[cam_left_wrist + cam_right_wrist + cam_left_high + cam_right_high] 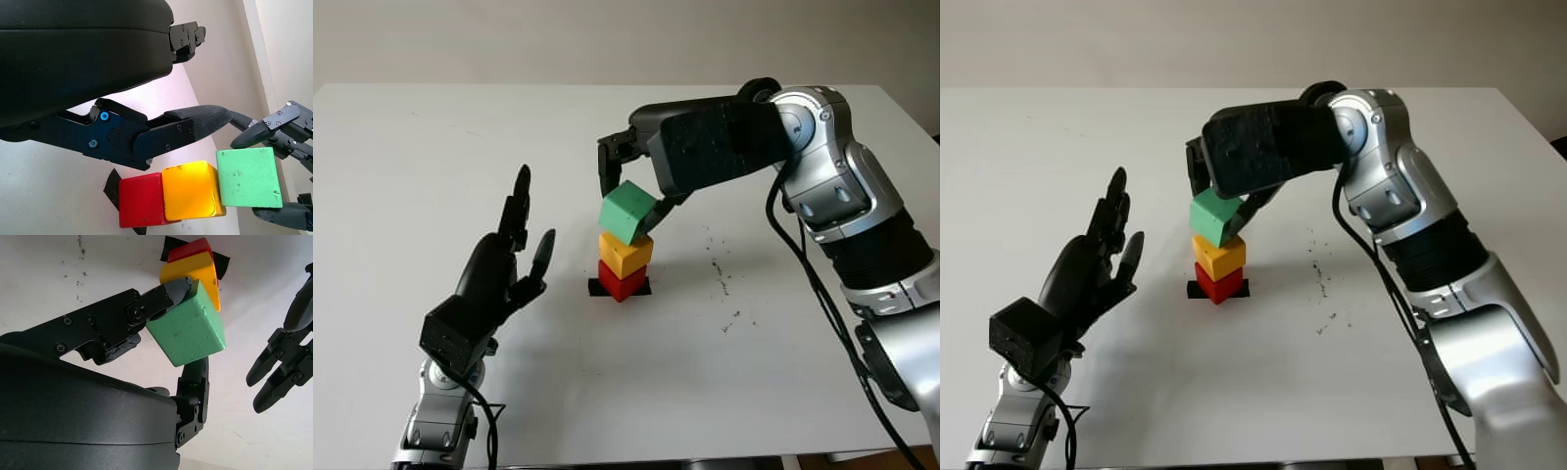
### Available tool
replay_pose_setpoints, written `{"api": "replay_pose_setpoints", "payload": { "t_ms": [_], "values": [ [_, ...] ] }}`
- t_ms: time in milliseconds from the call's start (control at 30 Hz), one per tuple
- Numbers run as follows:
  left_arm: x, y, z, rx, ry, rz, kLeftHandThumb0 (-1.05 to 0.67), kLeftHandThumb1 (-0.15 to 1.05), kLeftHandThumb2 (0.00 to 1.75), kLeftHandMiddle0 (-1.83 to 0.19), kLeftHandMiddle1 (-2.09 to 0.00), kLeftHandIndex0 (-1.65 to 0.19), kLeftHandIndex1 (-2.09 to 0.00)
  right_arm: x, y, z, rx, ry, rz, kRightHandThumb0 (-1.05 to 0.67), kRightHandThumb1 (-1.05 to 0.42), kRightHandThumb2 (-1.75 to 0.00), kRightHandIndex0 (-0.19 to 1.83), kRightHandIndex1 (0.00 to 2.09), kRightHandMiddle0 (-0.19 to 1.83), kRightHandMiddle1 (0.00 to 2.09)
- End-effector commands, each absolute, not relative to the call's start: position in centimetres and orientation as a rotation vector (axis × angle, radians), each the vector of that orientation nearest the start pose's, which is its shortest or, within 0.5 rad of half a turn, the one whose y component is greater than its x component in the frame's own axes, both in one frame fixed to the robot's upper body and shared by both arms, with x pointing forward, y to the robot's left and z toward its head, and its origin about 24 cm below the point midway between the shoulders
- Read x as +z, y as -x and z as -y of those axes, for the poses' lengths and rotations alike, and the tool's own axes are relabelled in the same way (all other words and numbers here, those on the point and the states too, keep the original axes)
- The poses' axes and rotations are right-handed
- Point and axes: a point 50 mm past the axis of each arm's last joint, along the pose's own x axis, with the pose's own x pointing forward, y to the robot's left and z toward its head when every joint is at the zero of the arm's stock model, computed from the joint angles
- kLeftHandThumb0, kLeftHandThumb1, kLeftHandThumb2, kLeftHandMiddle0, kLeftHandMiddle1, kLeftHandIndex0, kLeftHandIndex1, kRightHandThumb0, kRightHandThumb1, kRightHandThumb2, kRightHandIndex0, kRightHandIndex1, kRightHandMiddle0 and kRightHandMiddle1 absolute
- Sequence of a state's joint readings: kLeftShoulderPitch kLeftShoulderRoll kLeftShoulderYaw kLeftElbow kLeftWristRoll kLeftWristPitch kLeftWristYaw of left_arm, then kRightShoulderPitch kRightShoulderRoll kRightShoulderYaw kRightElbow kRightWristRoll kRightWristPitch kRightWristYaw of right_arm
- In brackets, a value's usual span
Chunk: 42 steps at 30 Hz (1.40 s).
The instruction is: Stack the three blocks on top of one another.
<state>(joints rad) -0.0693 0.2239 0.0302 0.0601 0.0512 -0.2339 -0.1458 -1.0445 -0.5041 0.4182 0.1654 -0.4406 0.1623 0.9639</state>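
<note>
A red block (621, 281) sits on a black tape mark (595, 287) at the middle of the white table, and a yellow block (626, 254) lies squarely on top of it. A green block (628, 211) is tilted over the yellow one, with its lower edge touching the yellow top. My right hand (634, 196) reaches in from the right and is shut on the green block (188, 330), with fingers on opposite faces. Left of the stack, a short gap away, my left hand (514, 245) is raised and open, holding nothing.
Small dark specks (720, 274) dot the white table (411, 147) just right of the stack. The right arm's silver forearm and cable (842, 225) arch over the table's right side. The table's front edge runs near the picture's bottom.
</note>
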Motion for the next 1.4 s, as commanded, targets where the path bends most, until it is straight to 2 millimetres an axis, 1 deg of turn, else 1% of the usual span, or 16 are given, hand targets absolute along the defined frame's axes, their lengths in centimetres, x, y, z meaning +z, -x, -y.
{"api": "replay_pose_setpoints", "payload": {
  "t_ms": [0, 133, 433, 800, 1100, 1300, 1367],
  "values": [
    [7.4, -26.2, -18.2, -0.153, -0.296, 0.238, -0.61, 1.05, 0.68, 0.18, -0.06, 0.19, -0.05, 25.0, -34.8, 8.4, 0.889, 1.356, 0.142, -0.33, -0.97, -0.05, 0.30, 0.07, 0.32, 1.62],
    [7.4, -26.1, -18.3, -0.153, -0.297, 0.236, -0.61, 1.05, 0.68, 0.18, -0.05, 0.19, -0.05, 25.0, -34.8, 8.4, 0.898, 1.369, 0.141, -0.35, -0.97, -0.05, 0.34, 0.09, 0.32, 1.61],
    [7.4, -26.1, -18.2, -0.157, -0.297, 0.234, -0.61, 1.05, 0.68, 0.18, -0.05, 0.19, -0.04, 25.2, -34.7, 8.3, 0.921, 1.356, 0.099, -0.38, -0.97, -0.05, 0.32, 0.07, 0.32, 1.54],
    [7.4, -25.9, -18.1, -0.158, -0.288, 0.227, -0.61, 1.05, 0.68, 0.19, -0.05, 0.19, -0.03, 25.0, -34.5, 8.2, 0.928, 1.329, 0.056, -0.37, -0.97, -0.06, 0.30, 0.06, 0.32, 1.48],
    [7.3, -25.8, -18.1, -0.161, -0.299, 0.225, -0.61, 1.05, 0.69, 0.18, -0.05, 0.19, -0.03, 24.6, -34.7, 8.4, 0.916, 1.298, 0.038, -0.36, -0.99, -0.06, 0.31, 0.07, 0.28, 1.51],
    [7.3, -25.7, -18.1, -0.158, -0.299, 0.223, -0.62, 1.05, 0.69, 0.18, -0.06, 0.19, -0.01, 24.2, -34.7, 8.5, 0.900, 1.294, 0.051, -0.35, -0.99, -0.06, 0.26, 0.04, 0.23, 1.56],
    [7.3, -25.7, -18.1, -0.158, -0.302, 0.223, -0.62, 1.05, 0.69, 0.18, -0.05, 0.19, -0.01, 24.0, -34.7, 8.5, 0.902, 1.296, 0.059, -0.35, -0.99, -0.05, 0.17, 0.01, 0.23, 1.57]
  ]
}}
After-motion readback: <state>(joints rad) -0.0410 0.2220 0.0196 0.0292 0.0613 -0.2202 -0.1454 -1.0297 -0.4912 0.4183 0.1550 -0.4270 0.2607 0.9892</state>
